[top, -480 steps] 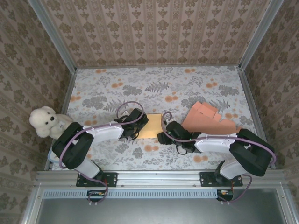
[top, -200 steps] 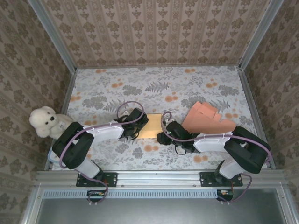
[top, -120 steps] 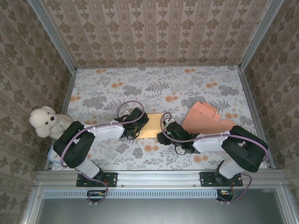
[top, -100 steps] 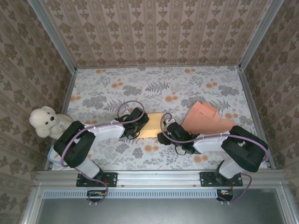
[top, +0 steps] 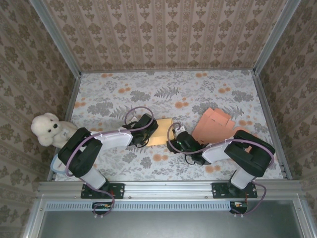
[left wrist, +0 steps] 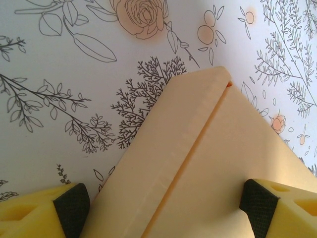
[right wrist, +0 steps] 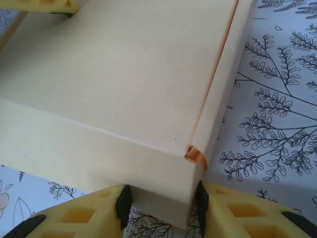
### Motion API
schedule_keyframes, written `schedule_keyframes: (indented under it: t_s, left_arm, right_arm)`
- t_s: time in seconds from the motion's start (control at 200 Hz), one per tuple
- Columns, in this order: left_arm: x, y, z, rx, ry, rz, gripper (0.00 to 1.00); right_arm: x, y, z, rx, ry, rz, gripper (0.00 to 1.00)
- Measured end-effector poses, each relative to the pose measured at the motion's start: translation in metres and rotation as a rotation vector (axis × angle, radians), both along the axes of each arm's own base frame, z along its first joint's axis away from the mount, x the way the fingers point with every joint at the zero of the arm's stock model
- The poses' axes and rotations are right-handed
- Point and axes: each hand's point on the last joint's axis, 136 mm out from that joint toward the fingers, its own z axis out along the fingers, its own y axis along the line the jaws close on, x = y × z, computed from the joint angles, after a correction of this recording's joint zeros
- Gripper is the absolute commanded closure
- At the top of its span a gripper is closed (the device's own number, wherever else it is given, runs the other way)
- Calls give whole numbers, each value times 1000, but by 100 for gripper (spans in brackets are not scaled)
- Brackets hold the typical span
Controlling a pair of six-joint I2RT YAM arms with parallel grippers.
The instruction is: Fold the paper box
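Observation:
The paper box [top: 161, 132] is a cream, flat, closed carton lying on the floral table between my two grippers. My left gripper [top: 148, 133] stands open over its left end. In the left wrist view the box [left wrist: 208, 163] lies between and under the wide-spread pads [left wrist: 72, 208], and my left gripper [left wrist: 166, 210] has no squeeze on it. My right gripper [top: 172, 144] is at the box's near right corner. In the right wrist view both pads [right wrist: 123, 199] are at the sides of that corner of the box [right wrist: 124, 74], but my right gripper [right wrist: 161, 201] is part open, not shut on it. A small orange tab [right wrist: 194, 154] pokes out at the corner seam.
A salmon-pink flat cardboard sheet [top: 216, 126] lies to the right of the box, partly under the right arm. A white teddy bear [top: 47, 129] sits at the table's left edge. Patterned walls enclose the table on three sides.
The right arm's elbow has swung inward toward the middle. The box has turned slightly and its far end sits a little higher in the view. The left arm has barely moved.

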Motion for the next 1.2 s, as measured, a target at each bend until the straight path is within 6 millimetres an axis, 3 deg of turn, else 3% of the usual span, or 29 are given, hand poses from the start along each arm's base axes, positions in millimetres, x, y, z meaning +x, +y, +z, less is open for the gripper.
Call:
schedule_keyframes:
  t_s: [0.215,0.55,0.7,0.945,1.2]
  left_arm:
    - [0,0,0,1,-1,2,15]
    - [1,0,0,2,-2,1,15]
    - [1,0,0,5,-3,-5,16]
    - [2,-2,1,15,-8,-25,16]
    - [8,-8,2,36,-17,-68,15]
  right_arm:
    - [-5,-2,5,24,-8,12,45]
    - [-15,-14,39,15,4,4,37]
    - [3,-18,48,11,16,-32,37]
    - [23,-17,31,22,90,-29,38]
    - [41,-16,29,52,105,-38,42]
